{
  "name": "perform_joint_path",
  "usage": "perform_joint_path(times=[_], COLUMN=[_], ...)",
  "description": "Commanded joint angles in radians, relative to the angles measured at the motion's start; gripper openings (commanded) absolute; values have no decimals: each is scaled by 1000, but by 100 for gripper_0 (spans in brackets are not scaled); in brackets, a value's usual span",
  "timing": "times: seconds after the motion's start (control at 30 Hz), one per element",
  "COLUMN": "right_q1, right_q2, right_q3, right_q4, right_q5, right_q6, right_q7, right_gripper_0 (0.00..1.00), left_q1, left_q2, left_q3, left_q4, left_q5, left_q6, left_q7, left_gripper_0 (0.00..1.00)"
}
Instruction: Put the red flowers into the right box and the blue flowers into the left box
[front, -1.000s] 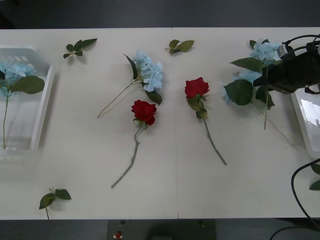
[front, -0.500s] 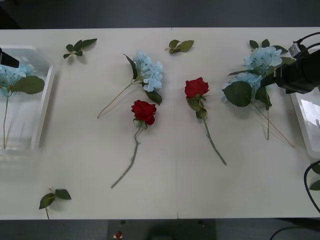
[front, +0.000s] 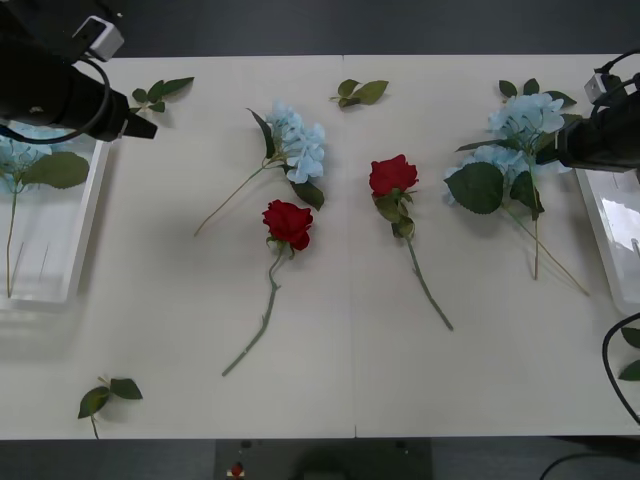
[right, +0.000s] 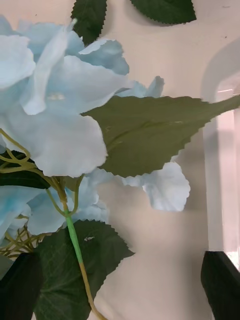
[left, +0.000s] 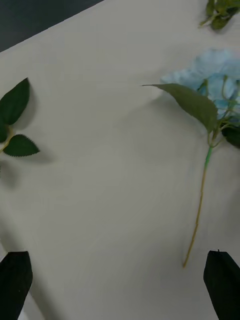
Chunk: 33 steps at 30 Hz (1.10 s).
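Observation:
Two red flowers (front: 288, 222) (front: 393, 175) lie in the middle of the table. One blue flower (front: 298, 145) (left: 220, 85) lies above them. Two more blue flowers (front: 520, 120) (right: 60, 125) lie crossed at the right. My right gripper (front: 550, 155) (right: 120, 290) hovers open just above them, its black fingers (right: 220, 280) on either side of a stem. Another blue flower (front: 25, 150) rests in the left box (front: 85, 230). My left gripper (front: 140, 128) (left: 120, 290) is open and holds nothing beside that box. The right box (front: 610, 250) (right: 215, 150) sits at the right edge.
Loose green leaf sprigs lie at the back left (front: 158, 95) (left: 15, 120), the back centre (front: 360, 92) and the front left (front: 105, 395). More leaves show at the right edge (front: 632, 350). A black cable (front: 605, 370) loops at the front right.
My left arm has come into view from the left, over the left box and toward the table's middle. My right arm drew back to the right, uncovering the two blue flowers.

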Motion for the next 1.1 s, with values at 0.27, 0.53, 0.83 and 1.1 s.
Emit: perform_joint_path(times=[0.27, 0.53, 0.83, 1.1], right_q1=[-37, -37, -37, -37], right_q2=[60, 94, 128, 145], right_q3=[-20, -18, -12, -12], right_q4=[0, 38, 61, 64], right_q5=[69, 95, 126, 144], right_q6=[-57, -114, -155, -166], right_q7=[13, 22, 30, 30], right_gripper_0=[67, 67, 46, 1], left_q1=[-42, -46, -76, -130], left_q2=[-153, -248, -290, -299], left_q3=[-199, -223, -243, -299], left_q4=[-39, -32, 27, 139], left_q5=[-113, -259, -343, -349], left_q6=[-131, -131, -131, -170], left_q7=[-13, 24, 194, 202], left_gripper_0=[100, 100, 100, 100])
